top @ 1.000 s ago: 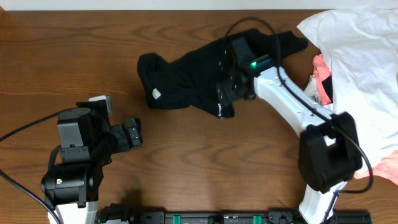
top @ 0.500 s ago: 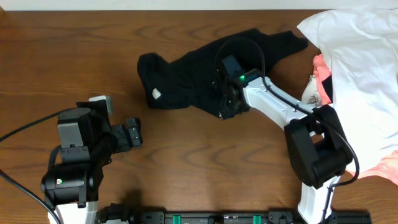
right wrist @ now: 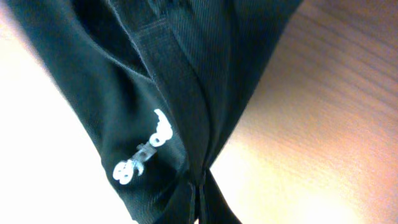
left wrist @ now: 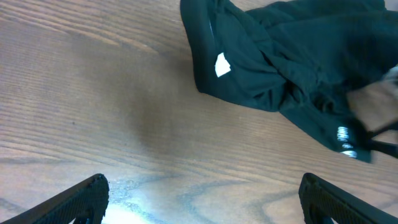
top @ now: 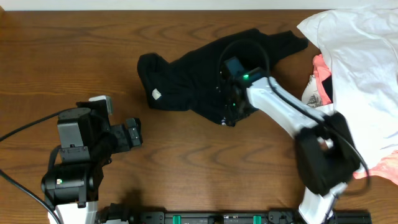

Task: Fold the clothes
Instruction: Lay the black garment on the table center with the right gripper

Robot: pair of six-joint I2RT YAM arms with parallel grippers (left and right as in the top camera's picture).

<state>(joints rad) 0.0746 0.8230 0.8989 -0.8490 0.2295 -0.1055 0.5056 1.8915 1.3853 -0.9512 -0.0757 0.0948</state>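
Observation:
The clothes [top: 186,81] are one black garment lying rumpled across the back middle of the wooden table, with a small white tag [top: 155,94] near its left end. My right gripper [top: 229,115] is at the garment's near edge and shut on a pinch of the black fabric. The right wrist view shows the cloth [right wrist: 155,93] gathered into the closed jaws [right wrist: 200,205], with a white logo print [right wrist: 143,152] just beside them. My left gripper [top: 134,134] stands open over bare wood at the front left. In its own view the clothes [left wrist: 280,56] lie ahead of the wide-open gripper [left wrist: 202,199].
A large white garment [top: 360,62] covers the right side of the table, with a coral-pink garment [top: 320,78] showing under its left edge. The right arm [top: 292,118] reaches from the front right across to the black garment.
My right gripper has moved from the garment's middle to its near edge and closed on the fabric there. The left arm has not moved.

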